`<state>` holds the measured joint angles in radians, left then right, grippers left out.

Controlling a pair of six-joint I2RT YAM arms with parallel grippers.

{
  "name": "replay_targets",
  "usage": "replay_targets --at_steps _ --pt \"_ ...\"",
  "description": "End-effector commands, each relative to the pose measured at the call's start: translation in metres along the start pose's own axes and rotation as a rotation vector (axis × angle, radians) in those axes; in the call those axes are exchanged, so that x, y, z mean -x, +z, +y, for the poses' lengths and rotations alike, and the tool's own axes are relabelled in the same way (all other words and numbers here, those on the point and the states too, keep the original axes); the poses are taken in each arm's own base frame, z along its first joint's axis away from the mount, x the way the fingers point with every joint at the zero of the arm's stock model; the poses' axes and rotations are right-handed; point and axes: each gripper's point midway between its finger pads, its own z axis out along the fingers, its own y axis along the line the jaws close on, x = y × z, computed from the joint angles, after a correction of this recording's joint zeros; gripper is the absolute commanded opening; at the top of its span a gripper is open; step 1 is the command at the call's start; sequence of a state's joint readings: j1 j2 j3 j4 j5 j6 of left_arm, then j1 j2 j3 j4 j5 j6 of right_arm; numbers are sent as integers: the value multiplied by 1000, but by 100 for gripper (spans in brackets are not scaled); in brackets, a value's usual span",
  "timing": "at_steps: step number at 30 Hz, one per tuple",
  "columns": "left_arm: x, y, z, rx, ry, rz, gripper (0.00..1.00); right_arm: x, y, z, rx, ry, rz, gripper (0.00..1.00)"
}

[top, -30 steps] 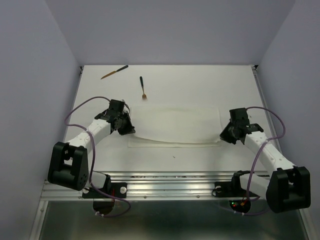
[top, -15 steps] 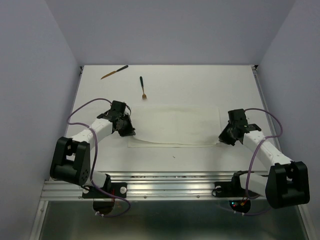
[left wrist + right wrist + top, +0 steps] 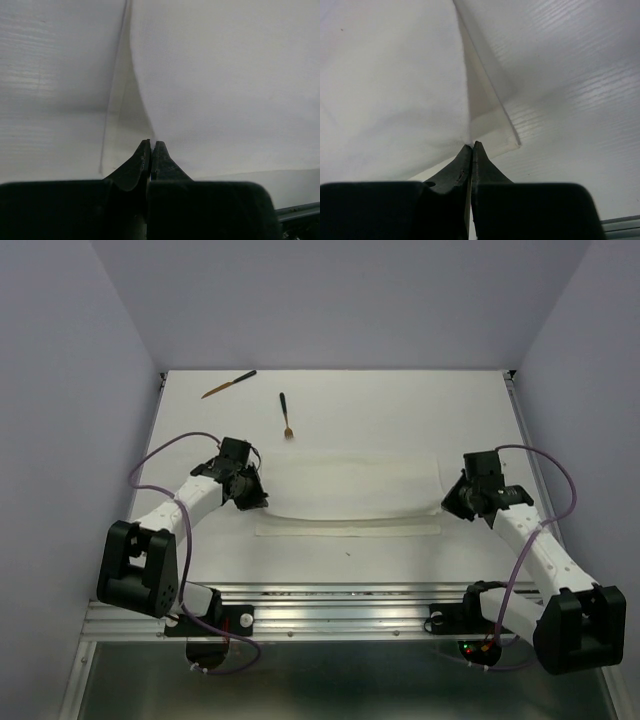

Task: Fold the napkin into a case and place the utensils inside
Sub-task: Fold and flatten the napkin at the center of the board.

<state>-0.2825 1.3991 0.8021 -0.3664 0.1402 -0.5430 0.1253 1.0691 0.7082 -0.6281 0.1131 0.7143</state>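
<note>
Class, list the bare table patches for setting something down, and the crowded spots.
Bare: table's far right, beyond the napkin, right of the fork; near strip between napkin and rail. Crowded: around fork and knife; napkin's ends, held by left end effector, right end effector.

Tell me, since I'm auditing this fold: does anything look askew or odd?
Only the napkin: its top layer, pinched at both ends by the left gripper and right gripper, sags in a curve, leaving an uneven strip of the lower layer showing along the near edge. Nothing looks spilled or damaged.

The left tool [image 3: 151,145] clamps shut, apparently on the napkin [image 3: 225,90] edge
</note>
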Motion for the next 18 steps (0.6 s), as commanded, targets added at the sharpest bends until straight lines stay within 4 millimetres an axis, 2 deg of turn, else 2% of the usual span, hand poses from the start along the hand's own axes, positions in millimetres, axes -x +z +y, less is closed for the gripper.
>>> replay_targets --at_steps 1,7,12,18 --pt "19 -27 -11 -15 25 -80 0 17 -15 4 4 3 -51 1" --pt "5 -26 -5 -12 12 -43 0 4 -15 -1 6 26 -20 1" --pt "-17 -13 3 -20 -25 13 0 -14 -8 -7 6 50 30 1" --pt "-26 -7 11 6 -38 32 0 -18 -2 -12 -14 47 38 1"
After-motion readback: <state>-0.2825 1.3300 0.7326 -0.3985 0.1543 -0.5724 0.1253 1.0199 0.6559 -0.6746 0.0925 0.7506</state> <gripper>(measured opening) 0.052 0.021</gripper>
